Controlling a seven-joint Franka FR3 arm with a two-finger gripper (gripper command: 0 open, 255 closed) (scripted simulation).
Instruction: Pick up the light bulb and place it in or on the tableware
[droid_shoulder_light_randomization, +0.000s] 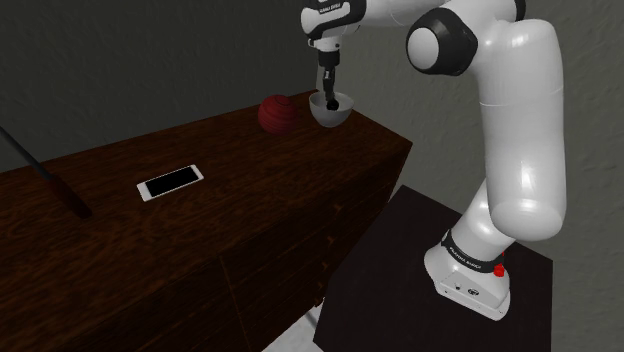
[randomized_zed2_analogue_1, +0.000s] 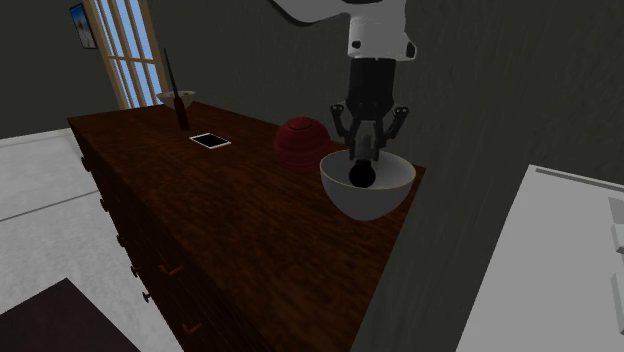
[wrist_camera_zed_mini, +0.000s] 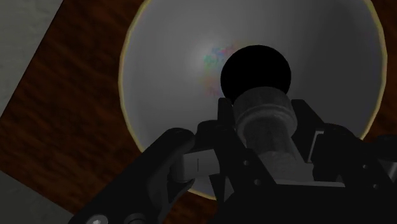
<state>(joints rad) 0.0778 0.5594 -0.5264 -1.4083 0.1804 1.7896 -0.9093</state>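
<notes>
Wrist view: the gripper (wrist_camera_zed_mini: 264, 121) is clenched on the light bulb (wrist_camera_zed_mini: 256, 71), with its black fingers (wrist_camera_zed_mini: 224, 130) clasping the grey cylindrical base while the black globe projects beyond the fingertips. Directly past the globe lies the pale inside of the bowl (wrist_camera_zed_mini: 172, 70). In the second exterior view the bulb (randomized_zed2_analogue_1: 363, 174) hangs globe-down from the gripper (randomized_zed2_analogue_1: 367, 140), with the globe inside the rim of the bowl (randomized_zed2_analogue_1: 345, 205); whether it touches the bowl's floor cannot be told. The bowl stands at the near corner of the dark wooden table (randomized_zed2_analogue_1: 220, 210). Handling, as a judgement: the bulb is probably light and stiff, but its globe is fragile and smooth, so it would likely slip or crack under finger pressure. The narrow base is the correct place to hold it, as is done here. Lower it gently before release, and expect the round globe to roll against the curved wall. Beyond the bowl, just beside it, sits a red ball (randomized_zed2_analogue_1: 300, 140). Farther along the table lies a phone (randomized_zed2_analogue_1: 211, 141), and at the far end a dark rod stands in front of a second bowl (randomized_zed2_analogue_1: 175, 97).
</notes>
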